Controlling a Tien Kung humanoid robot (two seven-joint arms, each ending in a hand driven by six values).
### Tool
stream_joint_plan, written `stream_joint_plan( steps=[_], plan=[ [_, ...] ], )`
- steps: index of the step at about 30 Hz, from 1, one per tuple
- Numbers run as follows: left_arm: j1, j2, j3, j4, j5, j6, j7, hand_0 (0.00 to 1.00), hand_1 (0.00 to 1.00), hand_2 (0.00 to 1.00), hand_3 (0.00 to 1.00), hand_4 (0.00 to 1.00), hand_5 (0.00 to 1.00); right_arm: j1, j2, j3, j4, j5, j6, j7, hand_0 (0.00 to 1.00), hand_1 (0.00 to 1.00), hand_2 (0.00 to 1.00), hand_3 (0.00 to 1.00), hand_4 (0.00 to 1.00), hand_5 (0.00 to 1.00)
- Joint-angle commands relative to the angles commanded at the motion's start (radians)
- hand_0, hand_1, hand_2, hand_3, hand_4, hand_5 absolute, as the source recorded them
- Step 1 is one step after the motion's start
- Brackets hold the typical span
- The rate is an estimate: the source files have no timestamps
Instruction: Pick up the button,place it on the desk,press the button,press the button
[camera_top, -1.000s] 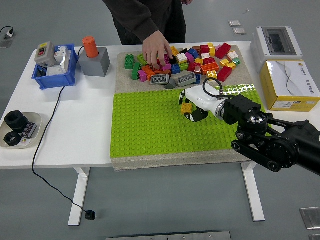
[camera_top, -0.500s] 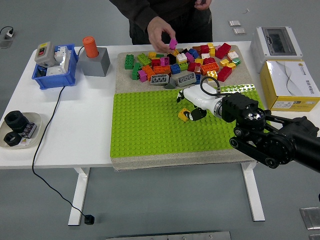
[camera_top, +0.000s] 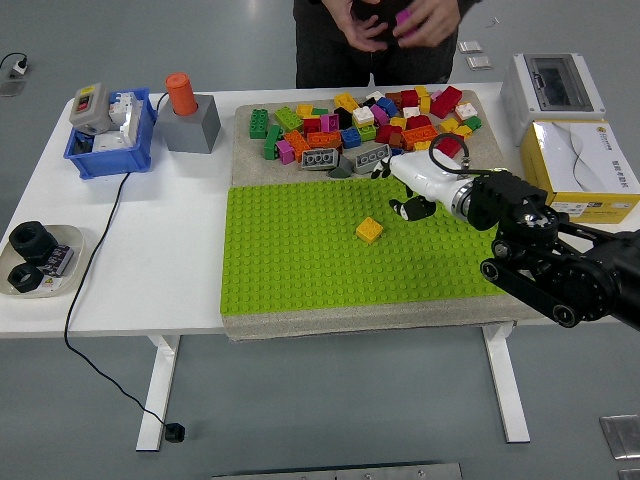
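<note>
One white table (camera_top: 150, 260) carries one green baseplate (camera_top: 300, 250) with a single yellow brick (camera_top: 369, 230) lying loose on it. Behind the plate sits a heap of bricks (camera_top: 370, 125), too many to count. Two boxes stand at the right: a white one (camera_top: 552, 85) and a yellow one (camera_top: 580, 170). One blue bin (camera_top: 110, 150) holds the button box (camera_top: 90, 108). One grey block (camera_top: 190, 122) carries an orange cylinder. The right hand (camera_top: 410, 192) hovers above the plate, fingers relaxed and empty. A person's two hands (camera_top: 395, 20) are held together pinching a pink brick.

One high head camera looks down over the table (camera_top: 150, 250).
</note>
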Motion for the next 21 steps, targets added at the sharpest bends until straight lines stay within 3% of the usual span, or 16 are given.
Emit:
stream_joint_plan(
  steps=[4, 5, 10, 11, 21],
  plan=[
    [-0.001, 0.000, 0.000, 0.000, 0.000, 0.000, 0.001, 0.682, 0.652, 0.700, 0.765, 0.764, 0.598, 0.005, -0.020, -0.032, 0.000, 0.025, 0.006, 0.006, 0.311, 0.429, 0.769, 0.678, 0.565, 0.036],
    [-0.001, 0.000, 0.000, 0.000, 0.001, 0.000, 0.001, 0.682, 0.652, 0.699, 0.765, 0.765, 0.600, 0.005, -0.020, -0.037, 0.000, 0.029, 0.007, 0.008, 0.321, 0.440, 0.768, 0.678, 0.482, 0.054],
    [-0.001, -0.001, -0.001, 0.000, 0.004, 0.000, 0.002, 0.682, 0.652, 0.699, 0.765, 0.765, 0.600, -0.001, -0.012, -0.054, 0.002, 0.045, 0.010, 0.019, 0.321, 0.440, 0.768, 0.678, 0.482, 0.054],
    [-0.001, -0.001, -0.001, 0.000, 0.004, 0.000, 0.002, 0.682, 0.652, 0.699, 0.765, 0.765, 0.601, -0.002, -0.011, -0.057, 0.003, 0.049, 0.010, 0.021, 0.331, 0.451, 0.766, 0.682, 0.394, 0.006],
    [0.001, 0.001, -0.004, 0.000, 0.005, 0.000, 0.002, 0.682, 0.652, 0.699, 0.765, 0.765, 0.601, 0.010, -0.004, -0.088, 0.022, 0.088, 0.024, 0.033, 0.337, 0.456, 0.760, 0.681, 0.355, 0.002]
  ],
)
